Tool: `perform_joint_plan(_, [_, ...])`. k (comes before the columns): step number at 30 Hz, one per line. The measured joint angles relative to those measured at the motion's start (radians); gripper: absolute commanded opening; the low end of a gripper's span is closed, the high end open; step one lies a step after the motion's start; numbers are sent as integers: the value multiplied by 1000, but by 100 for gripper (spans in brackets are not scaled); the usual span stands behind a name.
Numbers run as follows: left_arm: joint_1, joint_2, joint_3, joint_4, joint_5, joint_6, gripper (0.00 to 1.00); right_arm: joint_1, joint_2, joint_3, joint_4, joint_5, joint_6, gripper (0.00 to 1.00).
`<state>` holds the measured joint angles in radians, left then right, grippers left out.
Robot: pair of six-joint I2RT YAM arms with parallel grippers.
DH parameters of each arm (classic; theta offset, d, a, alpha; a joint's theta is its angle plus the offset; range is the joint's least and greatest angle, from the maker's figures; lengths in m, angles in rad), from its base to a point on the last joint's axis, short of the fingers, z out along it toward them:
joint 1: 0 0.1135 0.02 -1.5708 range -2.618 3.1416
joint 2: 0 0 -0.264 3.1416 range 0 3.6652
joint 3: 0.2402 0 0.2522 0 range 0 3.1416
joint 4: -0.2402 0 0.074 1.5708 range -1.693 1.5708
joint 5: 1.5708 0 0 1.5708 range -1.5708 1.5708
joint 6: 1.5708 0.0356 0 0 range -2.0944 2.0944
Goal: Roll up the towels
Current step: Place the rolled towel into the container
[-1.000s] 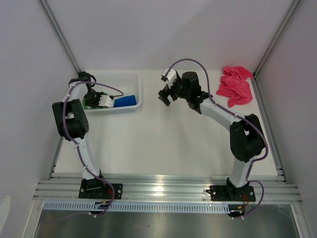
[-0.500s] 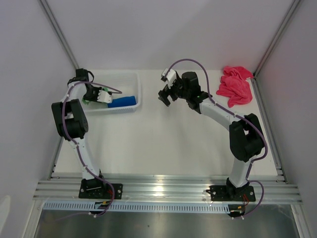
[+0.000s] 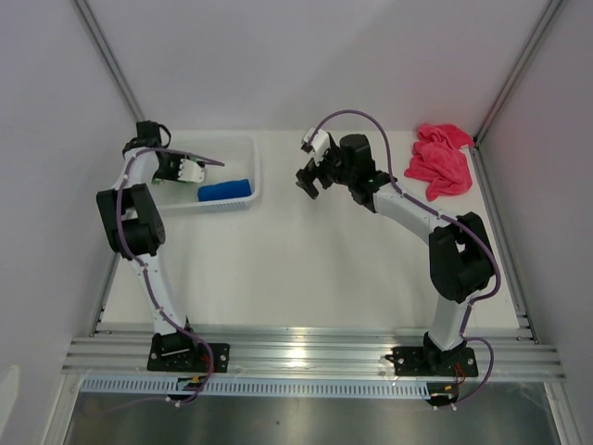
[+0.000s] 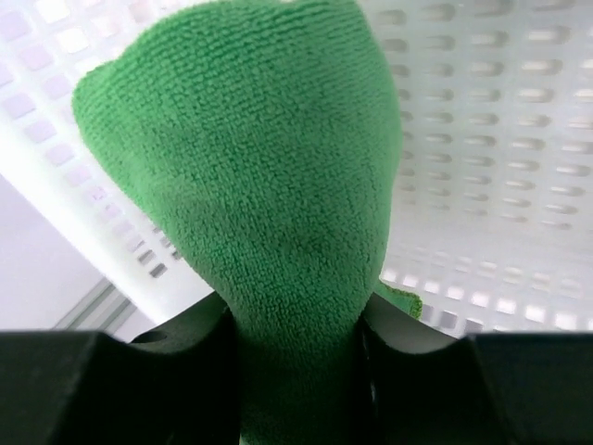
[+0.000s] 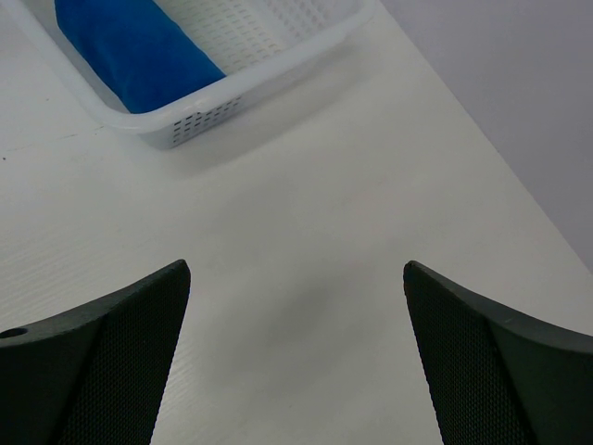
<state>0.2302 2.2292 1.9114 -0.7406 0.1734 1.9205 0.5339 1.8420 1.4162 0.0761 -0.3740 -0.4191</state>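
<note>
Your left fingers (image 4: pixel 176 357) clench the green towel (image 4: pixel 250 185) in the basket (image 4: pixel 482 139). Your right fingers (image 5: pixel 102 343) hang released, pink towel (image 3: pixel 439 159) at their three o'clock.

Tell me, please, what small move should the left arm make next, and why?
Probably open the left fingers to release the green towel: they clamp it inside the white basket, where the rolled blue towel already lies. The pink towel lies crumpled outside it.

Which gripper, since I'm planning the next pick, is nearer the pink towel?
Right. The right gripper hovers left of the pink towel; the left gripper is farther off, in the basket.
</note>
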Motion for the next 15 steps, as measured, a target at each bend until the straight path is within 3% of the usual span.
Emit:
perform_joint_plan(13, [13,-103,-248,-1,-14,52,4,0,0,-1,4,0,1,99])
perform_joint_plan(15, [13,-119,-274,0,-15,52,8,0,0,-2,4,-1,1,100])
